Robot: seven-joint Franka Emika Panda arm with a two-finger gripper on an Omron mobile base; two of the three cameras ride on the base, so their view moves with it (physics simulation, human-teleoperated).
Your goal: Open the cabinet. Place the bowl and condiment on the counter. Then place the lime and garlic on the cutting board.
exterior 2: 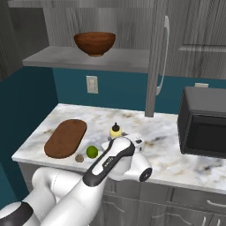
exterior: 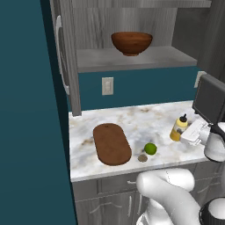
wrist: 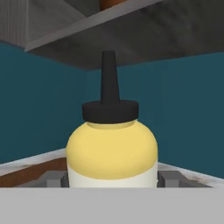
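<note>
The cabinet (exterior: 66, 57) stands open, and the brown bowl (exterior: 131, 42) (exterior 2: 94, 43) sits on its grey shelf (exterior: 132, 59). My gripper (exterior: 183, 133) (exterior 2: 118, 136) is shut on the yellow condiment (exterior: 179, 128) (exterior 2: 116, 131) (wrist: 112, 148). The bottle is upright, low at the marble counter (exterior: 145, 118) (exterior 2: 167, 145). Grey fingers (wrist: 53, 178) press both its sides. The lime (exterior: 150, 148) (exterior 2: 92, 152) and garlic (exterior: 142, 157) (exterior 2: 79, 158) lie on the counter just right of the cutting board (exterior: 111, 143) (exterior 2: 66, 137), which is bare.
A black microwave (exterior: 211, 99) (exterior 2: 205, 128) stands on the counter right of the bottle. The open cabinet door (exterior 2: 156, 53) hangs over the counter's back edge. A wall outlet (exterior: 107, 85) sits under the shelf. The lime and garlic lie between board and bottle.
</note>
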